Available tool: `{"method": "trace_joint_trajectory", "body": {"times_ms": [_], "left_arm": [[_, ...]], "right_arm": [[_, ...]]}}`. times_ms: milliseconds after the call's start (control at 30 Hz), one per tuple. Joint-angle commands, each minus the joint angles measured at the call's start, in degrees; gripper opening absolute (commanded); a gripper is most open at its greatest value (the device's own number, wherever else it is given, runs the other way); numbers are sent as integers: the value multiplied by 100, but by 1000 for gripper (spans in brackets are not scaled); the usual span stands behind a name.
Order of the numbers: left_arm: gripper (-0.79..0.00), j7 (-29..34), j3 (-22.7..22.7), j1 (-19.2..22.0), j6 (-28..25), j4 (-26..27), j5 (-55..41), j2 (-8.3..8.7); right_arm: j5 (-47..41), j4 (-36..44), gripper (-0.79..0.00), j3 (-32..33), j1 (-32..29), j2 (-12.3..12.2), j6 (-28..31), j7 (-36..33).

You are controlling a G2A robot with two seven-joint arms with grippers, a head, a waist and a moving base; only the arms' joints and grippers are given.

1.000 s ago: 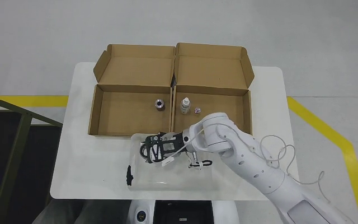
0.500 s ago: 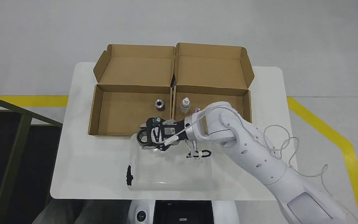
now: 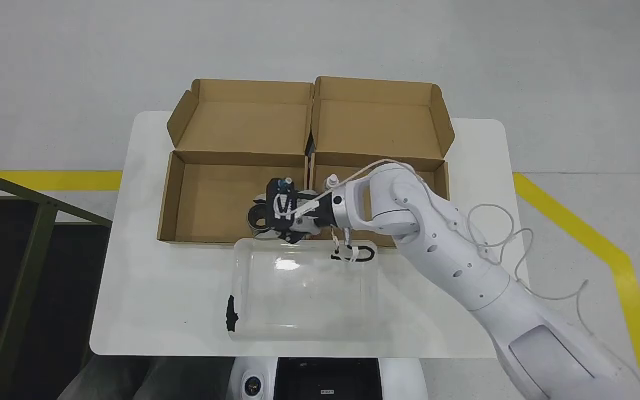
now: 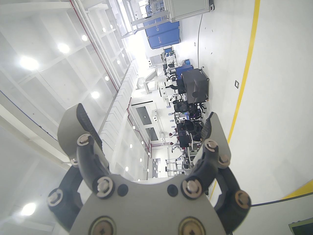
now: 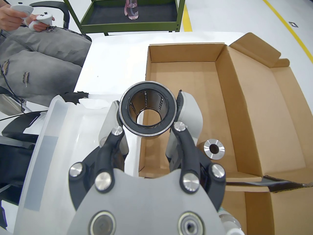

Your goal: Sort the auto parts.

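Observation:
My right gripper (image 5: 149,105) is shut on a black-rimmed metal linear bearing (image 5: 148,130), held with its bore facing the camera. In the top view this gripper (image 3: 263,214) and the bearing (image 3: 272,216) hang over the near wall of the left cardboard box (image 3: 205,205). A small steel bushing (image 5: 214,149) stands on that box's floor (image 5: 185,79), just beside the gripper; in the top view the bushing (image 3: 287,184) is hidden beneath the gripper. My left gripper (image 4: 146,118) is open, holds nothing, and points up into the room.
A clear plastic bin (image 3: 300,295) sits at the table's near edge, with black tape (image 3: 229,314) on its left rim. A black cable loop hangs from my right arm near its far right corner. The right cardboard box (image 3: 420,195) adjoins the left one, and both lids stand open behind.
My right gripper has carried the bearing from above the clear bin away from the robot, to the near wall of the left box.

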State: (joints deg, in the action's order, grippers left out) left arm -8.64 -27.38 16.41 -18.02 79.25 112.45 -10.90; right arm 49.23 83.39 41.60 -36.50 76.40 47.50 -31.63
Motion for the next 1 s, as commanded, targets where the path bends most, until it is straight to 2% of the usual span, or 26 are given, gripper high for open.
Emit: {"method": "trace_joint_trajectory", "body": {"times_ms": [0,967], "left_arm": [[0,0,0,0,0,0,0,0],[0,0,0,0,0,0,0,0]], "right_arm": [[35,-85,-785,0,63,14,-15,37],[1033,-934,-785,-400,471,232,-140,305]]}}
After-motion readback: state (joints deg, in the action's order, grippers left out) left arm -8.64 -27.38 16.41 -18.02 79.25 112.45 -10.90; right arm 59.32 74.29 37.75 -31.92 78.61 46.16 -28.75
